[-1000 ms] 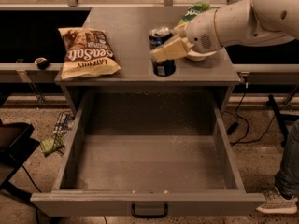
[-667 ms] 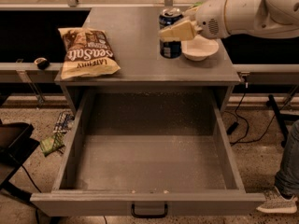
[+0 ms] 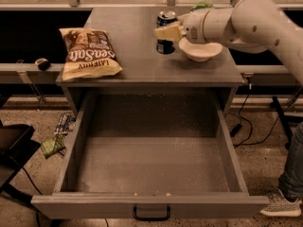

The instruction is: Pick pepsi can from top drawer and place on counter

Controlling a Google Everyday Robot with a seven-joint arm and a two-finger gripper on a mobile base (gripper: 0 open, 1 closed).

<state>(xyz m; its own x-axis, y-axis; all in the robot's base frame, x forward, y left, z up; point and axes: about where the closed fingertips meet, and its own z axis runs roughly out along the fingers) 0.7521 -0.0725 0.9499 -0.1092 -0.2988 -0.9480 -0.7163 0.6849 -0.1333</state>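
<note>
The can had travelled. A second earlier it was over the right half of the counter, nearer the front edge, and at this moment it was about midway back, a little right of the middle. The gripper was over the same spot, clamped across the can's upper half, with one pale finger lying over the blue. The arm came in from the right edge, passing above the bowl.

The can's base looked down at the surface or just off it (the shadow made that hard to call). My read was that the lift out of the drawer was done and only the release was left.

The drawer stood pulled fully out below the front edge, with nothing in it.

On the counter, the chip bag lay flat by the left edge, reaching toward the front left corner and well apart from the can. The bowl sat just beside the can, toward the right edge. Something green showed near the far right corner.

Around it all was speckled floor, with cables trailing on the right and a grey shoe at the lower right.
</note>
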